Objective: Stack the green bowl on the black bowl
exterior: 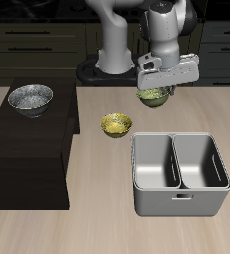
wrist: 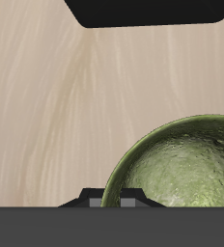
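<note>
The green bowl [exterior: 153, 96] is far back on the counter [exterior: 97, 223], close to the back edge and close to the robot's base. It is small and round, and most of it shows in the exterior view, because the end effector [exterior: 159, 89] covers only its back edge. I cannot tell if the bowl sits on the counter or is lifted a little.

In the wrist view the green bowl [wrist: 182, 169] looks big and very near. Its inside is olive green with darker blotches. Its rim comes right up to the dark parts of the end effector. The end effector is closed and gripping the bowl.

The black bowl [exterior: 31, 97] is well apart from the green one. It sits on top of a dark cabinet [exterior: 28, 149] at one side edge of the counter. It is wider than the small bowls and looks grey and speckled inside.

A small yellow bowl [exterior: 116, 124] sits on the counter between the two, more toward the middle. A grey bin [exterior: 179, 202] with two parts stands nearer the front edge.
</note>
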